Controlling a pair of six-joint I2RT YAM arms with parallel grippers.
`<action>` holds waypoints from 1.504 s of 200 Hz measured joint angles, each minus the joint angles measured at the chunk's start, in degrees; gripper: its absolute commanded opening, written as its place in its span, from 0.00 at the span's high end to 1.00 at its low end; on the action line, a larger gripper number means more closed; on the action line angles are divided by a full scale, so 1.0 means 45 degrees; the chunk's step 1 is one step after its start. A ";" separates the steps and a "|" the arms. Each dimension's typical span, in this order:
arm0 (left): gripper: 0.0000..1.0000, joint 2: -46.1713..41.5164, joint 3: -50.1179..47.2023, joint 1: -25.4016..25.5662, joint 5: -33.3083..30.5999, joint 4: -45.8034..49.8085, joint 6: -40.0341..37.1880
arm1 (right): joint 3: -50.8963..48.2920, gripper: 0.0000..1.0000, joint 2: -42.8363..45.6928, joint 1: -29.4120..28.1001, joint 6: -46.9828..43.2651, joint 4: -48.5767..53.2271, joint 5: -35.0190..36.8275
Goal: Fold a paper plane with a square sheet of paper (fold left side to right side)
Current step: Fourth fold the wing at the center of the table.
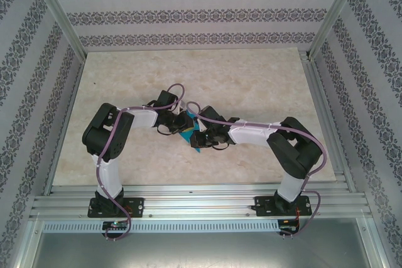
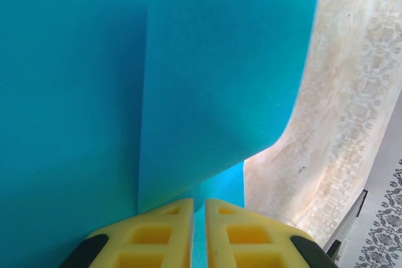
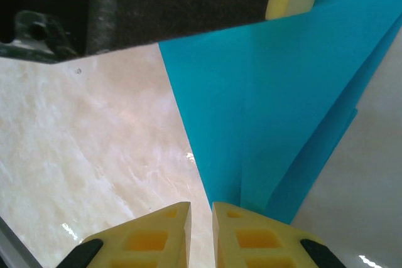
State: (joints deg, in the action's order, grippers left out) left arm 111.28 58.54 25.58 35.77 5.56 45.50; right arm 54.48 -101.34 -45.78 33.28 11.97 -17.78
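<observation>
Paper sheet (image 2: 220,80), part-folded, in grip of left jaws

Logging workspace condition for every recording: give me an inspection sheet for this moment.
Surface: pale marble-look table.
Job's things: blue paper, partly folded, one flap curled up off the table.
Clutter: nothing seen.
Pincers: left pincer closed on the flap's lower edge; right pincer part open at the paper's pointed end, not gripping.
Cables: purple cables loop along both arms.
Surroundings: patterned walls, aluminium frame.
</observation>
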 measured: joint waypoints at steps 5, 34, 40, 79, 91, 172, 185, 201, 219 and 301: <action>0.85 0.0000 0.0000 0.0000 0.0000 0.0000 0.0000 | 0.0005 0.83 -0.0053 0.0000 0.0000 0.0005 -0.0019; 0.85 0.0000 0.0000 0.0000 0.0000 0.0000 0.0000 | 0.0005 0.83 -0.0238 0.0000 -0.0005 0.0029 -0.0005; 0.85 0.0000 0.0000 0.0000 0.0000 0.0000 0.0000 | 0.0005 0.83 -0.0238 0.0000 -0.0005 0.0058 0.0000; 0.85 0.0000 0.0000 0.0000 0.0000 0.0000 0.0000 | 0.0058 0.83 -0.0243 0.0005 -0.0058 0.0219 0.0087; 0.85 0.0000 0.0000 0.0000 0.0000 0.0000 0.0005 | 0.0063 0.83 -0.0243 0.0000 -0.0063 0.0219 0.0087; 0.85 0.0005 0.0000 0.0000 0.0000 0.0000 0.0000 | 0.0058 0.83 -0.0306 0.0005 -0.0053 0.0194 0.0083; 0.85 0.0005 0.0000 0.0000 0.0005 0.0000 0.0000 | 0.0044 0.83 -0.0306 0.0005 -0.0049 0.0185 0.0083; 0.85 0.0005 0.0000 0.0000 0.0000 0.0000 0.0000 | 0.0024 0.83 -0.0306 0.0005 -0.0044 0.0146 0.0083; 0.85 0.0005 0.0000 0.0000 0.0000 0.0000 0.0000 | 0.0024 0.83 -0.0306 0.0005 -0.0044 0.0131 0.0083; 0.85 0.0005 0.0000 0.0000 0.0000 0.0000 0.0000 | -0.0107 0.83 -0.0379 0.0015 -0.0039 -0.0087 0.0083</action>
State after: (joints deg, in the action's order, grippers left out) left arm 111.31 58.54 25.58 35.77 5.56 45.50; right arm 54.00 -103.04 -45.71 33.10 11.57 -17.41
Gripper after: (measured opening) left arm 0.152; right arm 0.167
